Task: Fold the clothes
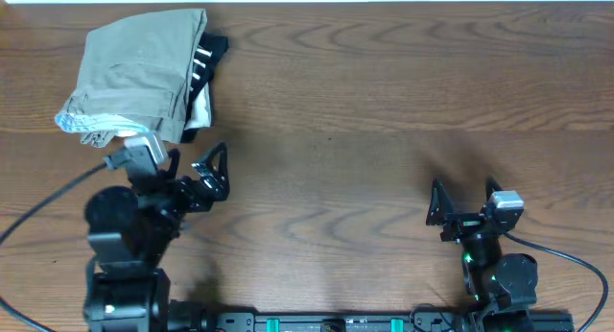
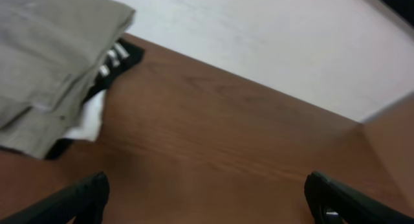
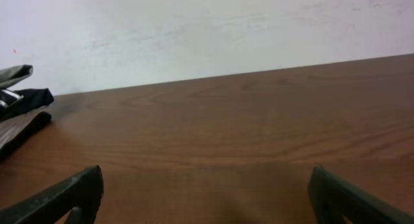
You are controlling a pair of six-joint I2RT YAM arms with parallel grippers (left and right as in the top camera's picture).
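The surface point(image 1: 384, 102) was brown wood-grain with a smooth, faintly glossy finish. The shorts point(image 1: 134, 68) were matt woven cloth, creased. The striped garment point(image 1: 213, 52) was also cloth. The left hand point(image 1: 216, 172) and right hand point(image 1: 464, 193) appeared to be matt black plastic.

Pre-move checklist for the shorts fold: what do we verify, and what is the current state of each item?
1. Left tool open and empty: ok.
2. Right tool open and empty: ok.
3. Shorts folded: ok, they lie as a compact bundle at the table's far left corner.
4. Shorts lying apart from the striped garment: not ok, they rest on top of it.
5. Layers squared up under the top fold: cannot tell, hidden.
6. Right tool's approach across the table free: ok, only bare wood shows ahead of it.
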